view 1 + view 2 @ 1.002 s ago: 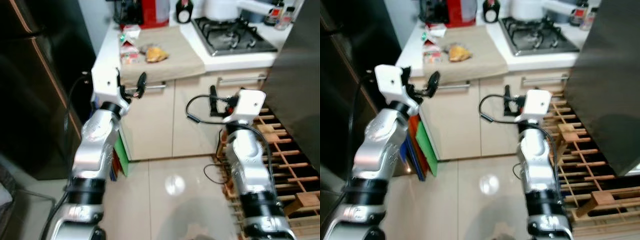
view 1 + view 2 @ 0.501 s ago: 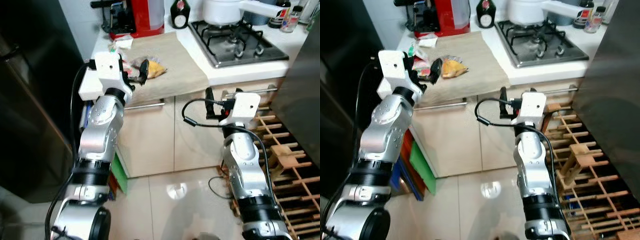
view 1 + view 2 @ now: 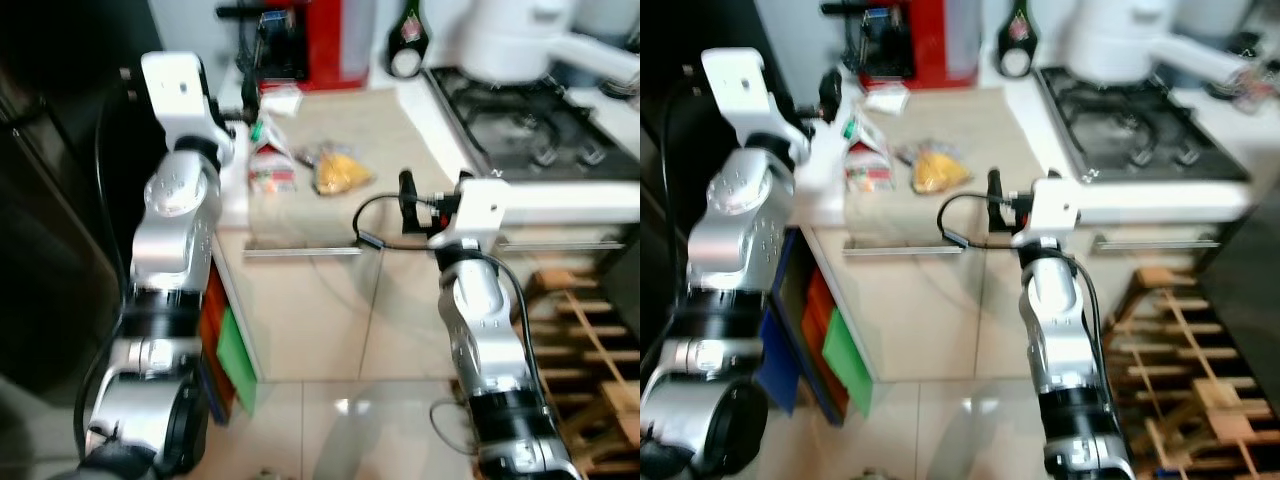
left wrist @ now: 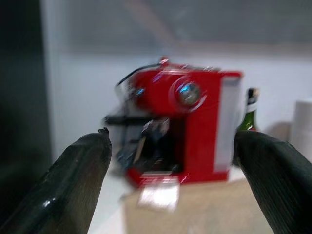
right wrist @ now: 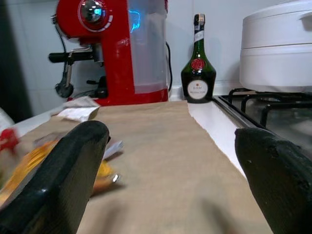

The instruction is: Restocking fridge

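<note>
Jaws released on both our left gripper (image 4: 173, 180) and right gripper (image 5: 170, 175); yellow snack bag (image 3: 932, 170) lies crinkled beside a red-and-white carton (image 3: 865, 165).

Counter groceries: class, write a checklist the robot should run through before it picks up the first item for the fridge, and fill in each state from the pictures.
1. Carton and yellow bag lie within sight on the counter mat: ok.
2. Left gripper open, nothing held: ok.
3. Right gripper open, nothing held: ok.
4. Right gripper low at the counter's front edge, a little above the mat: ok.
5. Picture sharp enough to aim: not ok, head views are blurred.
6. Fridge door open: cannot tell.
</note>
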You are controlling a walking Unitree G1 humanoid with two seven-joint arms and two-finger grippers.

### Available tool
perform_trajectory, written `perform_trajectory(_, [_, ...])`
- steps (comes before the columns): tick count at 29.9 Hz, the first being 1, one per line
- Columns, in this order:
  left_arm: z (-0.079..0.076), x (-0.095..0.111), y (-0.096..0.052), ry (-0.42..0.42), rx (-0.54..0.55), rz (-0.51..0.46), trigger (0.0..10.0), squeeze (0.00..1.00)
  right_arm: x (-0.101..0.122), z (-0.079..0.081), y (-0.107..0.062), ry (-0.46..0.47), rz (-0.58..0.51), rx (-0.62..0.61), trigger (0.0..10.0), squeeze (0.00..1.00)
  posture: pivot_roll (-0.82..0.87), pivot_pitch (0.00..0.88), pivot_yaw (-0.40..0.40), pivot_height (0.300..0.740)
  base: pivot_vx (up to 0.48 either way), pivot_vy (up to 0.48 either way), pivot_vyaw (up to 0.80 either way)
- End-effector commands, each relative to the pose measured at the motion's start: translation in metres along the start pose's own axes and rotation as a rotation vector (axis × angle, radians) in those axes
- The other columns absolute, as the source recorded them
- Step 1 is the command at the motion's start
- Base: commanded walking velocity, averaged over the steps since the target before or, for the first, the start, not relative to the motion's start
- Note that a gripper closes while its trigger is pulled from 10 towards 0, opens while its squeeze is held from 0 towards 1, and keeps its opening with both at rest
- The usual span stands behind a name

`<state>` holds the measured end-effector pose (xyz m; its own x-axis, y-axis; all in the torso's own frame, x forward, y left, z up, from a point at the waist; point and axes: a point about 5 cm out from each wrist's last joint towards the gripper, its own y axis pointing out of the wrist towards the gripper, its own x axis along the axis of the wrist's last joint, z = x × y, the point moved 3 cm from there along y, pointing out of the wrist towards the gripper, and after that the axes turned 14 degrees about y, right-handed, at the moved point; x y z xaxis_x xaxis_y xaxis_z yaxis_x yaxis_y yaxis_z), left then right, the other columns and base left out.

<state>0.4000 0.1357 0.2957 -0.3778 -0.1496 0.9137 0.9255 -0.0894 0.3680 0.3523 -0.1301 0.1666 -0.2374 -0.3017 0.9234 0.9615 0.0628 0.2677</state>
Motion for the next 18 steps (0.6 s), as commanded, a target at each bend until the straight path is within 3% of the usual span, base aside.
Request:
perform_trajectory(1, [-0.011,0.002,0.005,0.01,-0.04,0.011,10.0,0.0,0.002,-0.006,0.001,-0.012,0.0,-0.012,10.0,0.0,-0.07,0.029,0.058,0.74,0.315,0.0,0.0])
perform_trajectory(7, [-0.014,0.002,0.011,0.028,-0.059,0.039,10.0,0.0,0.006,-0.011,0.001,-0.013,-0.013,-0.031,10.0,0.0,-0.09,0.025,0.069,0.74,0.0,0.0,0.0])
perform_trajectory(8, [-0.017,0.003,0.009,-0.009,-0.075,0.028,10.0,0.87,0.006,-0.011,0.001,-0.014,-0.014,-0.032,10.0,0.0,-0.09,0.023,0.068,0.74,0.0,0.0,0.0])
perform_trajectory(9, [-0.017,0.003,0.009,-0.009,-0.075,0.028,10.0,0.87,0.006,-0.011,0.001,-0.014,-0.014,-0.032,10.0,0.0,-0.09,0.023,0.068,0.74,0.0,0.0,0.0])
perform_trajectory(10, [-0.028,0.0,0.006,-0.048,-0.125,0.041,10.0,1.0,0.007,-0.012,0.001,-0.017,-0.017,-0.032,10.0,0.0,-0.09,0.021,0.066,0.74,0.0,0.0,0.0])
perform_trajectory(15, [-0.053,-0.02,-0.004,-0.05,-0.197,0.161,10.0,1.0,0.012,-0.015,0.001,-0.029,-0.03,-0.036,10.0,0.0,-0.1,0.011,0.059,0.74,0.0,0.0,0.0])
perform_trajectory(17, [-0.056,-0.025,-0.006,-0.049,-0.197,0.186,10.0,1.0,0.013,-0.015,0.001,-0.03,-0.032,-0.037,10.0,0.0,-0.1,0.011,0.059,0.74,0.0,0.0,0.0])
perform_trajectory(18, [-0.059,-0.029,-0.008,-0.053,-0.198,0.208,10.0,0.5,0.014,-0.016,0.001,-0.031,-0.033,-0.037,10.0,0.0,-0.1,0.007,0.057,0.74,0.0,0.0,0.0])
